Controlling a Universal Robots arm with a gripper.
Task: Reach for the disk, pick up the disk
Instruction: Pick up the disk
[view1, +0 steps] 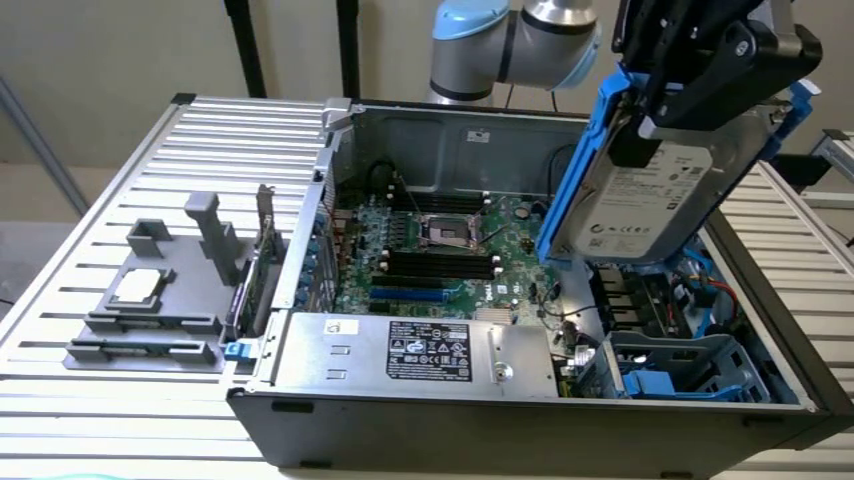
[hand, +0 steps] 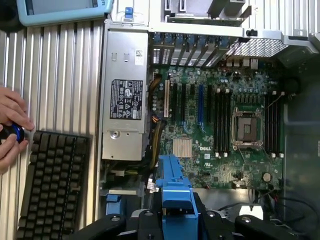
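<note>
The disk (view1: 650, 196) hangs tilted above the right side of the open computer case (view1: 534, 425). It is a silver-grey drive with a white label, framed by a blue bracket. My gripper (view1: 667, 115) is shut on its upper end and holds it clear of the case. In the wrist view, the blue bracket of the disk (hand: 175, 187) sticks out between my black fingers (hand: 145, 222), with the motherboard (hand: 220, 130) far below.
The silver power supply box (view1: 414, 350) with a black label lies at the case's front. A grey fixture with a small square chip (view1: 140, 285) sits on the exterior view's left. In the wrist view, a keyboard (hand: 52, 185) and a person's hand (hand: 12, 127) lie beside the case.
</note>
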